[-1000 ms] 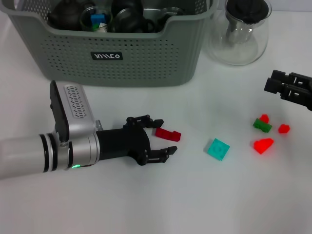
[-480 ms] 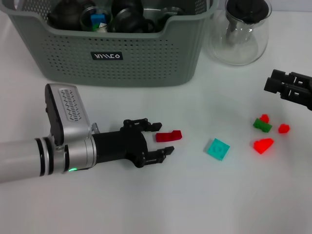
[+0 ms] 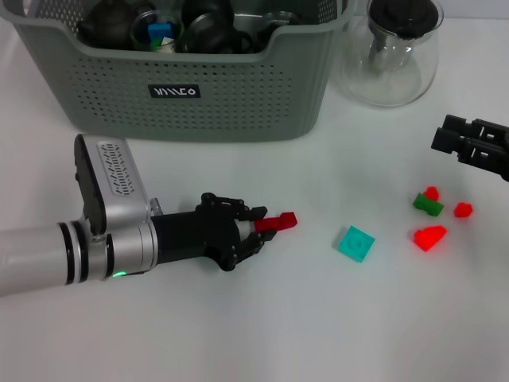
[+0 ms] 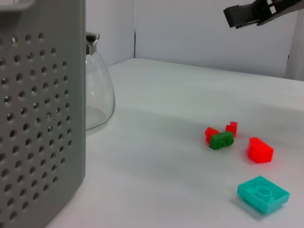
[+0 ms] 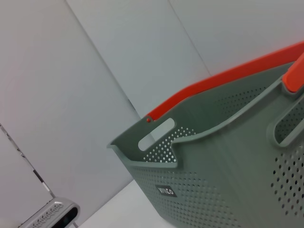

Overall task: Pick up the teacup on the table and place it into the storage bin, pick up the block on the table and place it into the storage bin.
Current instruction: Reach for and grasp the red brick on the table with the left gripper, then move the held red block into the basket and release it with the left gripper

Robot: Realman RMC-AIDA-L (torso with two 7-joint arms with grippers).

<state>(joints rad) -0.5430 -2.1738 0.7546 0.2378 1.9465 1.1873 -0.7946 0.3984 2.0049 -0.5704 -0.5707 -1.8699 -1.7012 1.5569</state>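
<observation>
The left gripper (image 3: 261, 228), open a moment ago, is now closing around the red block (image 3: 276, 222) on the bench (image 3: 318, 318); lifting toward the bin (image 3: 238, 95) seems next.

Left gripper (image 3: 258, 227) fingers (image 3: 256, 213), spread a second ago, now closing around the dark red block (image 3: 277, 221).

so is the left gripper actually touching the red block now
Not gripping it yet. In the head view the left gripper has its fingers still closing around the near end of the red block, with the block between them.
</observation>
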